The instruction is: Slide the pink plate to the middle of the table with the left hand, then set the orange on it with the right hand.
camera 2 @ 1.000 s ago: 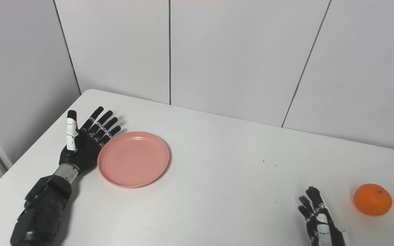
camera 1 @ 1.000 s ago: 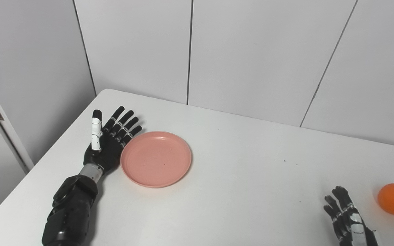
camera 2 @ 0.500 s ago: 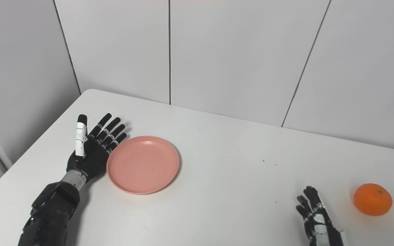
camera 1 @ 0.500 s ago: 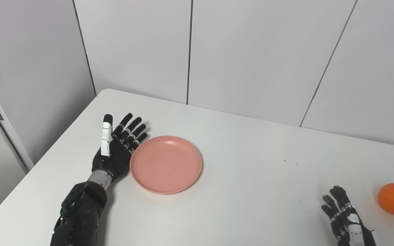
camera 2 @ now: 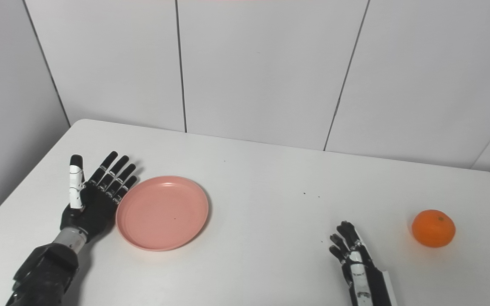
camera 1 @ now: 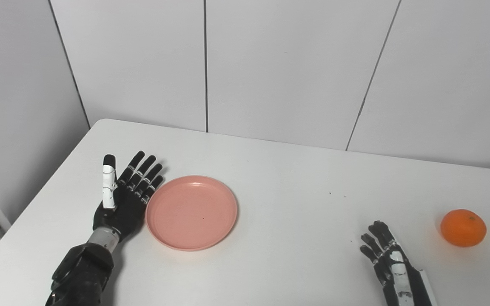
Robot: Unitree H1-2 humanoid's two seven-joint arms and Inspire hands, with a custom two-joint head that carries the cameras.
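A pink plate (camera 1: 192, 212) lies empty on the white table (camera 1: 296, 178), left of its middle. My left hand (camera 1: 121, 204) is open with its fingers stretched out, and its side rests against the plate's left rim. An orange (camera 1: 463, 228) sits on the table at the far right. My right hand (camera 1: 387, 259) is open and empty near the front edge, left of the orange and apart from it. The same scene shows in the right eye view, with the plate (camera 2: 162, 212) and the orange (camera 2: 433, 228).
Grey wall panels (camera 1: 287, 72) stand right behind the table's far edge. The table's rounded back left corner (camera 1: 100, 121) is near my left hand. A few dark specks (camera 1: 330, 193) dot the tabletop.
My left hand has pushed the plate to the right across the table, staying against its left rim. The camera has turned right. The right hand and the orange have stayed in place.
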